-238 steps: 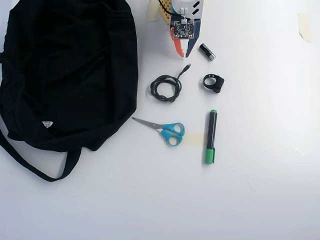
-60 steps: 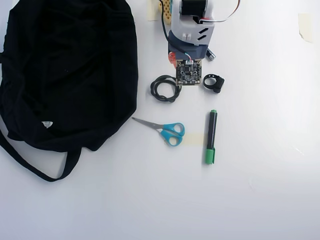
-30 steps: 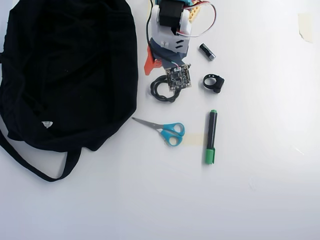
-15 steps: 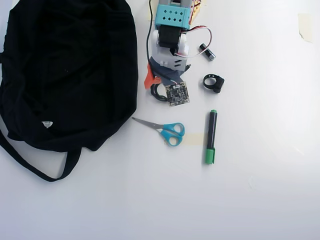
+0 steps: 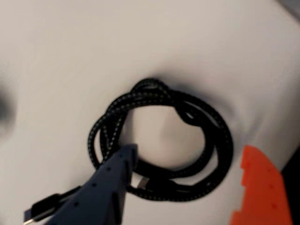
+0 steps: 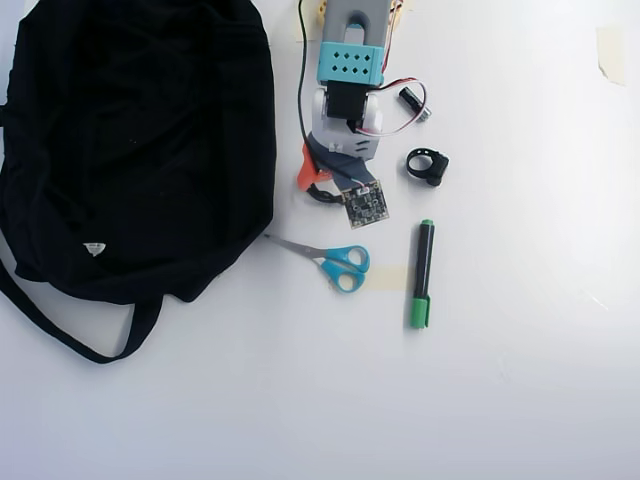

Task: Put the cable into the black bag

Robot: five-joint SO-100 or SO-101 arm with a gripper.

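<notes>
Looking through the wrist view, a coiled black braided cable [image 5: 161, 145] lies on the white tabletop [image 5: 70, 56], with the end effector [image 5: 187, 183] spread apart over it: the grey finger [image 5: 105, 187] touches the coil's left side, the orange finger [image 5: 260, 187] sits just outside its right. From overhead, the arm [image 6: 350, 90] hides most of the cable; the black bag [image 6: 130, 140] lies to its left, while scissors [image 6: 335, 262], a green marker [image 6: 422, 272] and a small black ring [image 6: 428, 165] lie nearby.

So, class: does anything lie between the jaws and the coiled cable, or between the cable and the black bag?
Nothing visible does. In the wrist view the gripper hangs over the coiled cable with bare table between. Overhead, the black bag lies just left of the arm; the scissors sit below that path.
</notes>
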